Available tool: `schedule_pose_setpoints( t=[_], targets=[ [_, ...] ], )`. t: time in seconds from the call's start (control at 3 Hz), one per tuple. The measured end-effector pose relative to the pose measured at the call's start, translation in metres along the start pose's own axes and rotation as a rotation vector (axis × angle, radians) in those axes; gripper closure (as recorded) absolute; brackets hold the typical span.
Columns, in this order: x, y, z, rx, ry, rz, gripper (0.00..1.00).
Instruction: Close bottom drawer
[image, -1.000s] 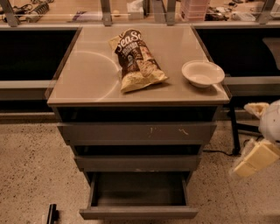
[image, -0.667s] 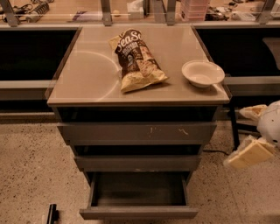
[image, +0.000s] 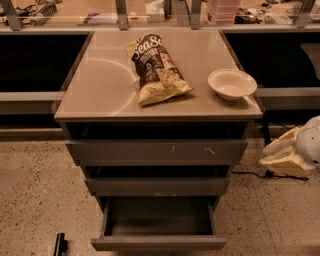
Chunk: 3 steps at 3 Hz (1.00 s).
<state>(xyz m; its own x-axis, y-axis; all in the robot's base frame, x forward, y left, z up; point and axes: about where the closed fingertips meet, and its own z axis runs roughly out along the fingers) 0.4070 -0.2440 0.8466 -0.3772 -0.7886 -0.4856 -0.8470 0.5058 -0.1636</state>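
Note:
The bottom drawer (image: 159, 242) is the narrowest of three grey drawers in the cabinet. It is pulled far out and shows a dark, empty inside; its flat front is plain. My gripper (image: 263, 155), cream-coloured, is at the right edge of the view. It is to the right of the cabinet, at about the height of the top drawer (image: 157, 151). It points left, clear of the cabinet, and touches nothing. The middle drawer (image: 157, 186) sticks out slightly.
A chip bag (image: 156, 67) and a white bowl (image: 231, 83) lie on the cabinet top (image: 100, 85). A dark cable (image: 260, 175) runs along the speckled floor at the right. A small black object (image: 60, 245) lies on the floor at the lower left. Dark shelving stands behind on both sides.
My gripper has moved down and slightly left, and now looks more compact. The drawers, bag and bowl have not moved.

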Motion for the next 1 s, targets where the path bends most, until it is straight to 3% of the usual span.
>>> schedule_pose_setpoints(
  t=[0.33,0.67,1.0],
  targets=[
    [0.0,0.0,0.0,0.0,0.0,0.0,0.89],
    [0.002,0.001,0.001,0.01,0.002,0.011,1.0],
    [0.037,0.003,0.024,0.03,0.007,0.106,1.0]
  ],
)
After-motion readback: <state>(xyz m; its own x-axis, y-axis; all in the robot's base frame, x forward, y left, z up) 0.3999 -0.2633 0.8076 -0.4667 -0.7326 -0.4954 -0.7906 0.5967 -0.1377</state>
